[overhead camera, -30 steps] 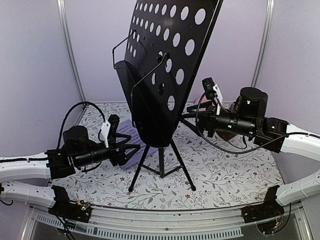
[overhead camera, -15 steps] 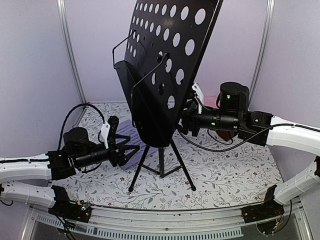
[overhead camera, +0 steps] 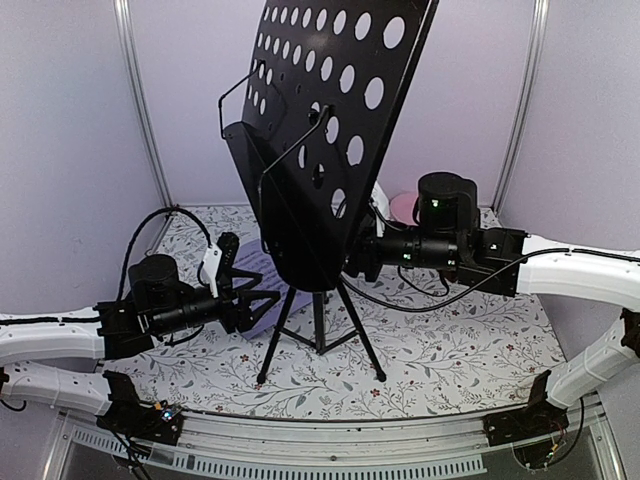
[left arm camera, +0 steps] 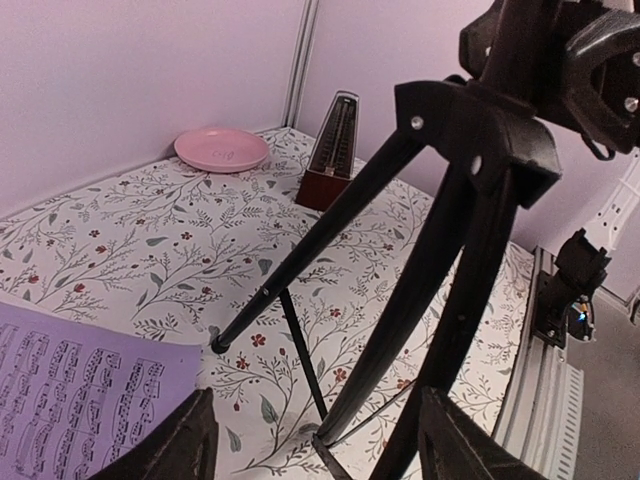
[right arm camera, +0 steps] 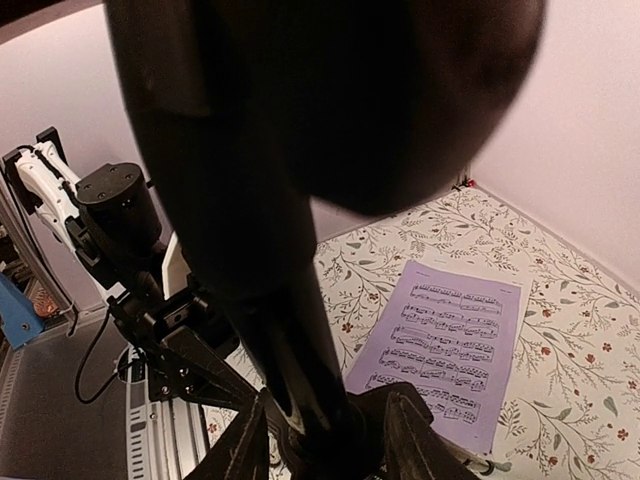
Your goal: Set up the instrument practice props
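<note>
The black perforated music stand desk stands tilted on its tripod legs mid-table. My right gripper reaches in behind the desk and is part open around the stand's post, one finger to each side; the desk partly hides this gripper from above. My left gripper is open and holds nothing, low beside the tripod's left leg. A sheet-music page lies flat on the table left of the stand, also seen as a page by my left finger. The red-brown metronome stands far back.
A pink round plate lies at the back near the wall, just visible from above as a plate behind my right arm. The floral tablecloth covers the table. Purple walls with metal corner posts close in the back and sides.
My right arm has swung left in behind the desk and its jaws have partly closed around the post. The stand has shifted slightly to the left. The left arm has stayed put.
</note>
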